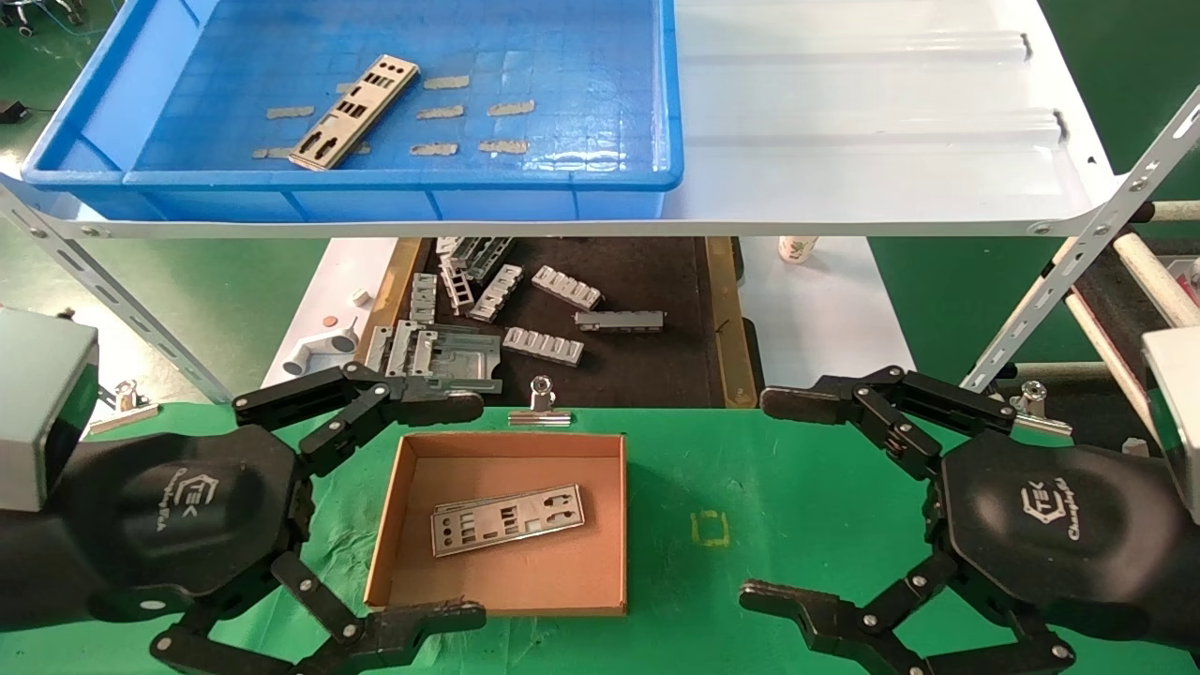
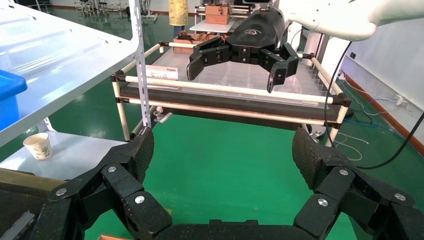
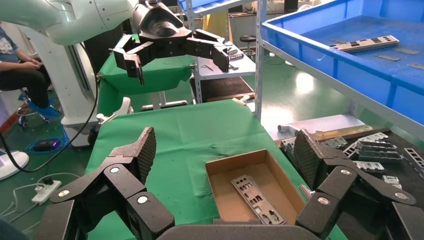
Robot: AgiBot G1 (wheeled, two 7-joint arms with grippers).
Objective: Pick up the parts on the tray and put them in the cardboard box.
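Note:
The blue tray (image 1: 375, 178) sits on the raised white shelf at the far left and holds one silver part (image 1: 354, 112), lying at a slant. On the green table below, the cardboard box (image 1: 511, 445) holds another part (image 1: 507, 518) flat on its floor. My left gripper (image 1: 473, 511) hovers open at the box's left side, with its fingertips level with the box's far and near walls. My right gripper (image 1: 761, 499) stands open over bare green cloth to the right of the box. The right wrist view shows the box (image 3: 222, 192), its part (image 3: 257, 200) and the tray (image 3: 350, 65). Both grippers are empty.
Behind the box lies a dark brown mat (image 1: 656, 375) strewn with grey ribbed brackets (image 1: 553, 319). A binder clip (image 1: 540, 408) stands at the box's far wall. The white shelf (image 1: 872, 141) overhangs the mat, with slanted metal uprights (image 1: 1078, 253) at its sides. A paper cup (image 1: 797, 248) stands under it.

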